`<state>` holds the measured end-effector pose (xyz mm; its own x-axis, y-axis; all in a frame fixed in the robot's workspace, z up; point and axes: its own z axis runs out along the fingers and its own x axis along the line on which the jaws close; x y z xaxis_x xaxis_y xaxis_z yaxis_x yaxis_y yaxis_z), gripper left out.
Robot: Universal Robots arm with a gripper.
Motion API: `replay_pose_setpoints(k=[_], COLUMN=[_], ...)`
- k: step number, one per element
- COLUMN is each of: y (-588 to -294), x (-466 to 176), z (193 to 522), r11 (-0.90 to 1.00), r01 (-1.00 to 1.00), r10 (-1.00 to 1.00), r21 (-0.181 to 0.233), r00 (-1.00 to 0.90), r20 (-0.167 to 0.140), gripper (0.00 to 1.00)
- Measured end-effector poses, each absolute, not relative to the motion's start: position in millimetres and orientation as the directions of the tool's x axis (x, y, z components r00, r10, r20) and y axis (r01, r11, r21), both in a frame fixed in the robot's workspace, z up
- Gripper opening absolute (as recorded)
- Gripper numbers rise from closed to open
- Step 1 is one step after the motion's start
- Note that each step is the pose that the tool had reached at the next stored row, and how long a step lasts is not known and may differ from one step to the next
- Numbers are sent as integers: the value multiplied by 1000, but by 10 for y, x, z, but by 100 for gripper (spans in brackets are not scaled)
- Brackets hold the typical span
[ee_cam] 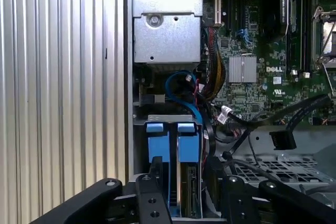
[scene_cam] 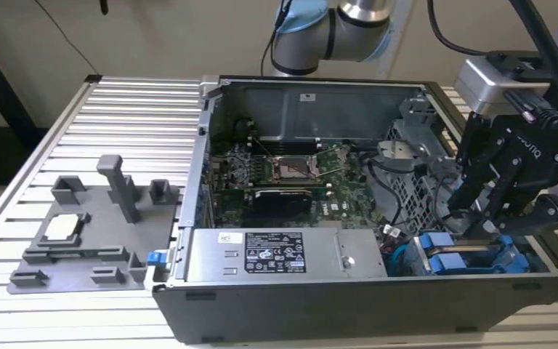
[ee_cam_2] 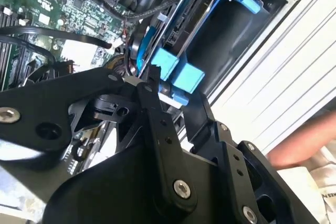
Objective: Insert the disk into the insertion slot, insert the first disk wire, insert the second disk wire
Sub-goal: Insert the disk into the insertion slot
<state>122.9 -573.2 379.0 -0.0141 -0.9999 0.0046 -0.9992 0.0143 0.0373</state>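
Gripper [scene_cam: 481, 231] close above disk [scene_cam: 449, 263] edge

**A:** Enclosures, counted?

**B:** One computer case [scene_cam: 357, 313], containing one motherboard [scene_cam: 289, 174] and one power-supply box [scene_cam: 279, 254].

**A:** Drive parts?

**B:** Two blue brackets [ee_cam: 157, 145]; one disk [ee_cam: 189, 184].

**A:** Outside the case?

**B:** One grey fixture plate [scene_cam: 75, 254], resting on one desk [scene_cam: 134, 102]; one robot arm [scene_cam: 337, 33].
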Motion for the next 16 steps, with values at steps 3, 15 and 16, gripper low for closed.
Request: replay_pose_setpoints(k=[3,15,16], y=[-5732,-5703,-5700], x=[1230,1314,1321], z=[3792,3792,3792], r11=[14,-15,-18], r01=[-1000,-1000,-1000], r10=[-1000,-1000,-1000], r21=[22,17,17], r00=[-14,15,18], r20=[-5,-8,-9], gripper=[47,47,47])
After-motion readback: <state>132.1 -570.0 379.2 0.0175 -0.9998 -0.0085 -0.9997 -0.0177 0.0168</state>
